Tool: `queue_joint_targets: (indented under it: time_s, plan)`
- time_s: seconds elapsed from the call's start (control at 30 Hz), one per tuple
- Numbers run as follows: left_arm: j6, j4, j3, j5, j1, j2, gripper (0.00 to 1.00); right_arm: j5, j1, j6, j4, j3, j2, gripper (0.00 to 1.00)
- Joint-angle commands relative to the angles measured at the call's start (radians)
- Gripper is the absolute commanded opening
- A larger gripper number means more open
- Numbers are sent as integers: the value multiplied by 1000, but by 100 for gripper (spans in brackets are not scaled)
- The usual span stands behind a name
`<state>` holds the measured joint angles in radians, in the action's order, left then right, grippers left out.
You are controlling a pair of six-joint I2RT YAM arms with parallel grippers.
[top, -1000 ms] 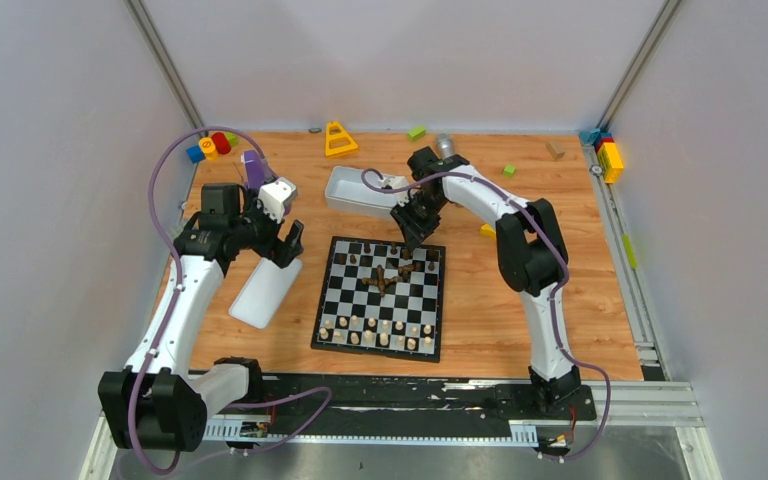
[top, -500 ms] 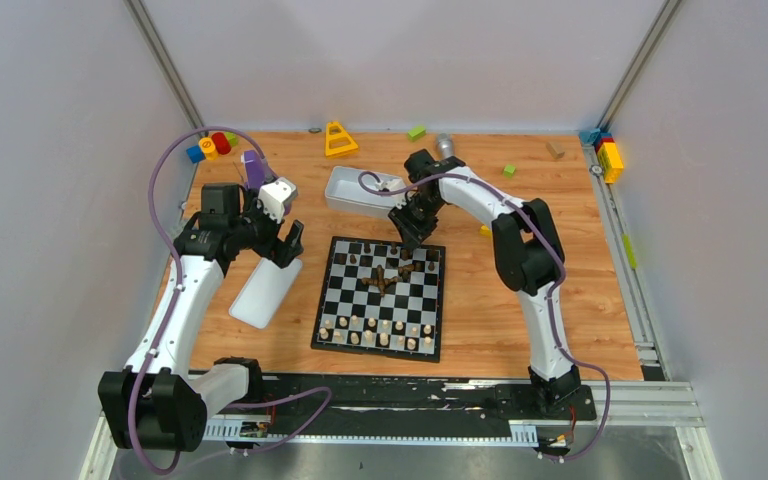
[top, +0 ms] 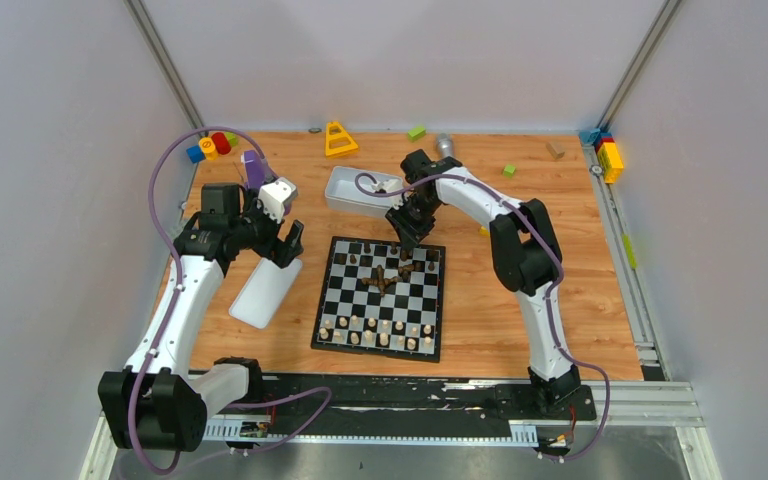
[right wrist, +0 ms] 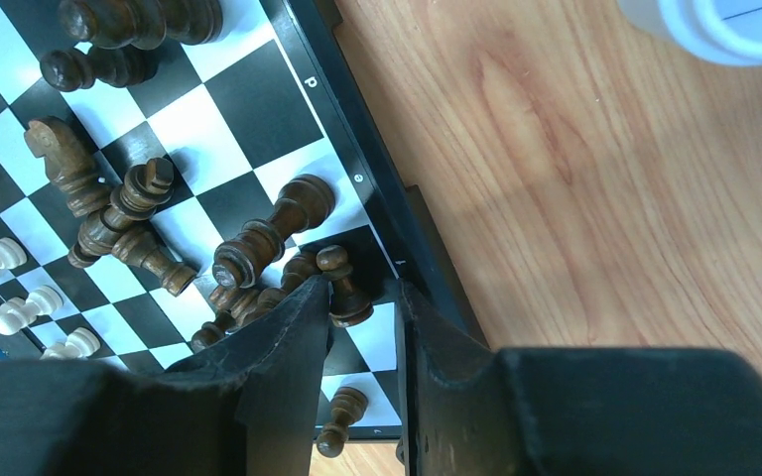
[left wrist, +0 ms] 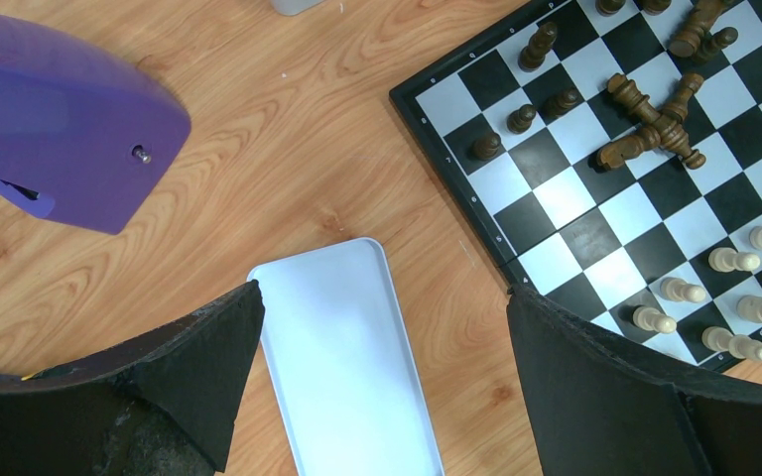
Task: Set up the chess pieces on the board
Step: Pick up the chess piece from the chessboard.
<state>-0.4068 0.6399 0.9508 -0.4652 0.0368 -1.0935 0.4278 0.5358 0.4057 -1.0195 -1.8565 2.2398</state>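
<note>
Right wrist view: the right pincer [right wrist: 365, 288] is poised at the far edge of the chessboard [right wrist: 248, 109], its jaws drawn in to a narrow gap around one standing dark piece [right wrist: 341, 290]. The piece sits between the fingertips and touches one of them. A sliver of white square shows between it and the other, so a firm grip cannot be confirmed. That edge looks like the dark side's home rows, which would explain the arm reaching there. The likely aim is to seat this piece on its square at the rim.

Just beyond the fingertips, toward mid-board, a heap of toppled dark pieces [right wrist: 124, 213] lies crossed over one another, not yet set upright. From the overhead camera, the pale pieces [top: 380, 330] stand in two neat rows along the near edge, so that side looks finished. The white tray [top: 352, 190] sits just past the board's far edge.

The left pincer [left wrist: 382, 297] hangs with its jaws spread wide and nothing in them. It hovers over the white lid [left wrist: 342, 367] just left of the board, apparently parked clear while the other arm works.
</note>
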Motion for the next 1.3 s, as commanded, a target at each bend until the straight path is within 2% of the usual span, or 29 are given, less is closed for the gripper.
queue_joint_targets:
  time_s: [0.0,0.43,0.73,0.87,1.03,1.17,1.27]
  plan:
    - [-4,-1,15,-9,-7,23,100,-26,10,26,18,0,11,32]
    - [-10,-1,23,-13,-8,18,100,-99,24,40,43,31,-4,22]
    - [-18,1,52,-68,-6,-17,99,-101,16,42,43,22,-62,5]
    - [-9,-6,76,-142,-6,-38,96,-59,-9,33,44,14,-104,0]
    - [9,-43,96,-227,-6,-70,92,68,-48,45,59,23,-168,0]
    - [31,-104,99,-315,-6,-87,90,199,-59,68,140,83,-241,0]
    - [49,-157,100,-401,-6,-103,88,314,-57,68,265,175,-306,0]
